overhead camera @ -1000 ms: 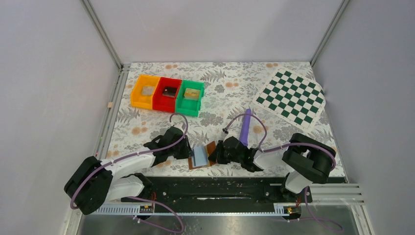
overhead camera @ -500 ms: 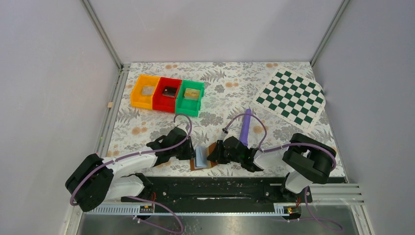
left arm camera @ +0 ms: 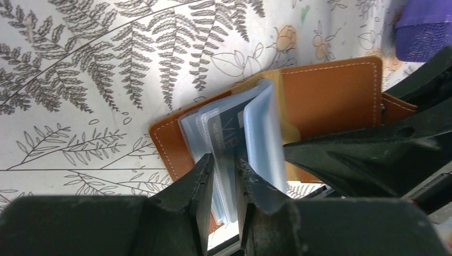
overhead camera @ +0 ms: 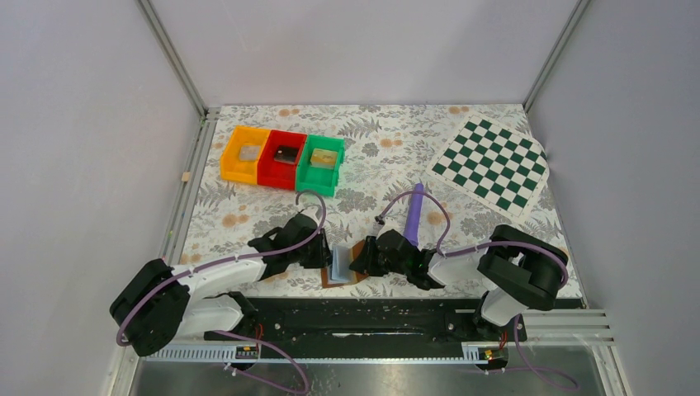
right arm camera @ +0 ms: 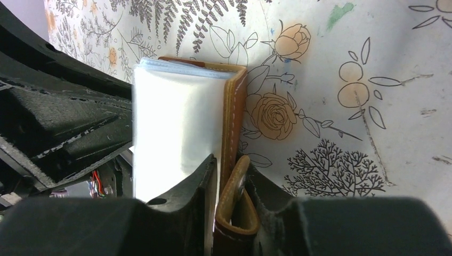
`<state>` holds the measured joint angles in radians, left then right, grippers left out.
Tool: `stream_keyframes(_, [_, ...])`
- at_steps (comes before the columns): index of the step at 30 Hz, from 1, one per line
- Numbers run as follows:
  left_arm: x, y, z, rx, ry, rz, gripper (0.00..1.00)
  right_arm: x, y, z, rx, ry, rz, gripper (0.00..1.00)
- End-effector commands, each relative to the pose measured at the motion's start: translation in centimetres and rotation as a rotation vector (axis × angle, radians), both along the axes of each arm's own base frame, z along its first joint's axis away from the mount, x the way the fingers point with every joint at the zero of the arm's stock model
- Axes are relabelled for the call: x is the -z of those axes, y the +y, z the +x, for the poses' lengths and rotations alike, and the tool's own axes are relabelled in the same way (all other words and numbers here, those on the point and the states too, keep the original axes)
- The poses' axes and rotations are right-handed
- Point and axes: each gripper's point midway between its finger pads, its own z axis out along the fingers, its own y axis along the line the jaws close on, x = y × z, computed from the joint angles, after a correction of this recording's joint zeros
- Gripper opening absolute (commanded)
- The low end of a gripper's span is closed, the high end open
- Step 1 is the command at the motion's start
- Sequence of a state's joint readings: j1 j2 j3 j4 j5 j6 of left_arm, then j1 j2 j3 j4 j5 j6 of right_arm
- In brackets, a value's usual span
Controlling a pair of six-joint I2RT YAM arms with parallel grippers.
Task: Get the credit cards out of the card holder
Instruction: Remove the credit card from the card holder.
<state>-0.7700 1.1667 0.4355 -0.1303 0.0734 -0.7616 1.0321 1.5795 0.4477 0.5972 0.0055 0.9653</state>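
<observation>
Surface: fern-print table cover (overhead camera: pixel 248 216), near edge. My left gripper (left arm camera: pixel 223 173) is pinched on the clear sleeves (left arm camera: pixel 258 128) holding a dark card (left arm camera: pixel 224 133). My right gripper (right arm camera: pixel 230 173) is clamped on the brown flap of the card holder (left arm camera: pixel 325 96), anchoring it between both arms, I judge so the card can slide free.

There is one card holder (overhead camera: pixel 340 266). There are three bins: an orange bin (overhead camera: pixel 244 154), a red bin (overhead camera: pixel 283 157) and a green bin (overhead camera: pixel 322 162). There is one purple stick (overhead camera: pixel 414 213) and one checked board (overhead camera: pixel 492 162). There are two robot arms, a left arm (overhead camera: pixel 223 269) and a right arm (overhead camera: pixel 459 266).
</observation>
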Motion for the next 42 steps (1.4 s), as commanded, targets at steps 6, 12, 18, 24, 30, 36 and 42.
stream_keyframes(6, [-5.0, -4.6, 0.2, 0.103, -0.054, -0.174, 0.23, 0.2, -0.5, 0.1, -0.006, -0.015, -0.046, 0.41])
stream_keyframes(12, [-4.6, -4.9, -0.1, 0.122, -0.039, -0.158, 0.23, -0.4, -0.6, 0.3, -0.005, -0.031, -0.049, 0.42])
stream_keyframes(18, [-3.8, -5.0, -0.1, 0.128, -0.026, -0.128, 0.23, -1.1, -0.9, 0.5, 0.008, -0.052, -0.038, 0.47])
stream_keyframes(24, [-3.4, -5.0, -0.2, 0.136, -0.018, -0.095, 0.24, -2.0, -1.4, 0.6, 0.022, -0.072, -0.028, 0.56])
stream_keyframes(30, [-3.4, -5.0, -0.2, 0.135, -0.021, -0.073, 0.24, -3.8, -1.6, 0.6, 0.027, -0.095, -0.001, 0.59])
stream_keyframes(36, [-3.5, -5.2, -0.2, 0.140, -0.019, -0.072, 0.24, -7.0, -1.7, 0.5, 0.017, -0.142, 0.040, 0.50])
stream_keyframes(42, [-4.5, -6.2, -0.3, 0.158, -0.027, -0.107, 0.24, -9.0, -1.3, 0.2, -0.007, -0.159, 0.097, 0.37])
